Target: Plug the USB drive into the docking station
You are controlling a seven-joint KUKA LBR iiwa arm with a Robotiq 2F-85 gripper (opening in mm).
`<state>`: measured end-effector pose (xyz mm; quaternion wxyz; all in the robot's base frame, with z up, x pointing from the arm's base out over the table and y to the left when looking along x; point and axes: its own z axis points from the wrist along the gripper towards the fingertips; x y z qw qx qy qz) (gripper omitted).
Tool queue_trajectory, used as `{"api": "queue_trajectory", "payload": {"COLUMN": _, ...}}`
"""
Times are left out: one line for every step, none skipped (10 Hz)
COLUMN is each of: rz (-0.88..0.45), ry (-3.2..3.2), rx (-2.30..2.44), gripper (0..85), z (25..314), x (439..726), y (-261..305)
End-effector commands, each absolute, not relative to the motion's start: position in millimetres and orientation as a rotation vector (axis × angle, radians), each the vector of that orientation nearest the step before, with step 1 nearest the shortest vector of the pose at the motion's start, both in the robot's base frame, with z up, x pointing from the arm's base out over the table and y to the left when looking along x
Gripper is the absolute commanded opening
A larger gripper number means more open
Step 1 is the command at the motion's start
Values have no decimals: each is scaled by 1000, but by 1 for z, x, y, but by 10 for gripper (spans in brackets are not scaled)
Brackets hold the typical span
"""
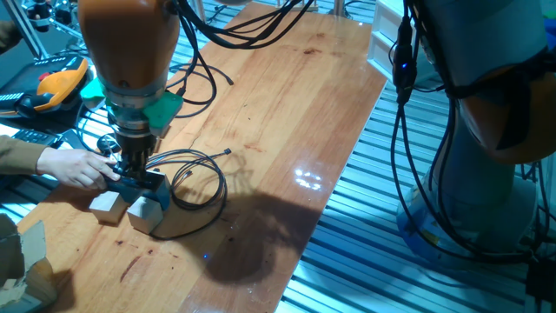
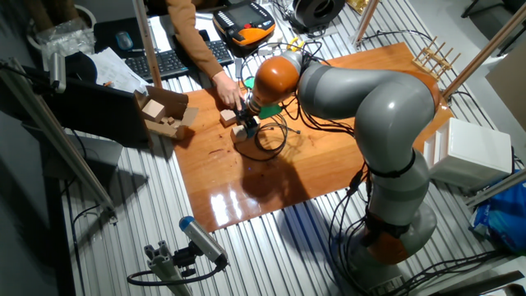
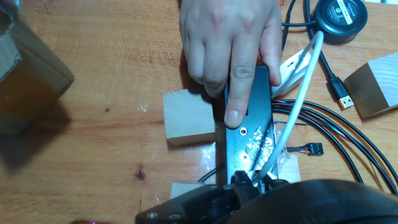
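Observation:
The docking station [image 3: 249, 127] is a flat dark box lying lengthwise away from the hand camera, between pale wooden cubes. A person's hand [image 3: 233, 43] presses a finger on its top. My gripper [image 3: 254, 182] is at its near end, fingers close together. A white cable [image 3: 298, 84] runs down in between them. The USB drive is hidden by the fingers. In one fixed view the gripper [image 1: 132, 169] points straight down onto the docking station [image 1: 149, 183], with the hand [image 1: 80, 165] to its left. The other fixed view shows the gripper [image 2: 246, 123] at the table's far left.
Wooden cubes [image 3: 189, 116] [image 3: 380, 84] flank the dock; two more show [image 1: 107, 204] [image 1: 146, 214]. A round black puck [image 3: 339, 15] and looped black cables [image 1: 200, 178] lie to the right. A cardboard box [image 3: 28, 81] is on the left. The table edge is close.

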<state>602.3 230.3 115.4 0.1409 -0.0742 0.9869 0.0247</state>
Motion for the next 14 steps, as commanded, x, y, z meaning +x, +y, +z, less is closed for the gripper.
{"api": "queue_trajectory", "payload": {"rz": 65, "ry": 2850, "rx": -215, "gripper": 0, "z": 115, "x": 602, "y": 230}}
{"api": "queue_trajectory", "payload": {"rz": 66, "ry": 2861, "rx": -219, "gripper": 0, "z": 116, "x": 603, "y": 230}}
{"api": "queue_trajectory", "payload": {"rz": 60, "ry": 2871, "rx": -228, "gripper": 0, "z": 119, "x": 602, "y": 230}}
{"api": "queue_trajectory", "payload": {"rz": 54, "ry": 2880, "rx": -236, "gripper": 0, "z": 120, "x": 602, "y": 230}}
{"api": "queue_trajectory", "payload": {"rz": 55, "ry": 2886, "rx": -239, "gripper": 0, "z": 121, "x": 602, "y": 230}}
{"api": "queue_trajectory", "payload": {"rz": 57, "ry": 2889, "rx": -242, "gripper": 0, "z": 121, "x": 602, "y": 230}}
{"api": "queue_trajectory", "payload": {"rz": 57, "ry": 2883, "rx": -239, "gripper": 0, "z": 120, "x": 601, "y": 230}}
{"api": "queue_trajectory", "payload": {"rz": 54, "ry": 2882, "rx": -236, "gripper": 0, "z": 118, "x": 601, "y": 230}}
{"api": "queue_trajectory", "payload": {"rz": 61, "ry": 2881, "rx": -238, "gripper": 0, "z": 118, "x": 601, "y": 230}}
{"api": "queue_trajectory", "payload": {"rz": 61, "ry": 2881, "rx": -236, "gripper": 0, "z": 119, "x": 601, "y": 231}}
{"api": "queue_trajectory", "payload": {"rz": 56, "ry": 2881, "rx": -241, "gripper": 0, "z": 120, "x": 601, "y": 231}}
{"api": "queue_trajectory", "payload": {"rz": 51, "ry": 2881, "rx": -243, "gripper": 0, "z": 118, "x": 601, "y": 230}}
{"api": "queue_trajectory", "payload": {"rz": 53, "ry": 2879, "rx": -245, "gripper": 0, "z": 117, "x": 601, "y": 230}}
{"api": "queue_trajectory", "payload": {"rz": 55, "ry": 2879, "rx": -247, "gripper": 0, "z": 117, "x": 601, "y": 230}}
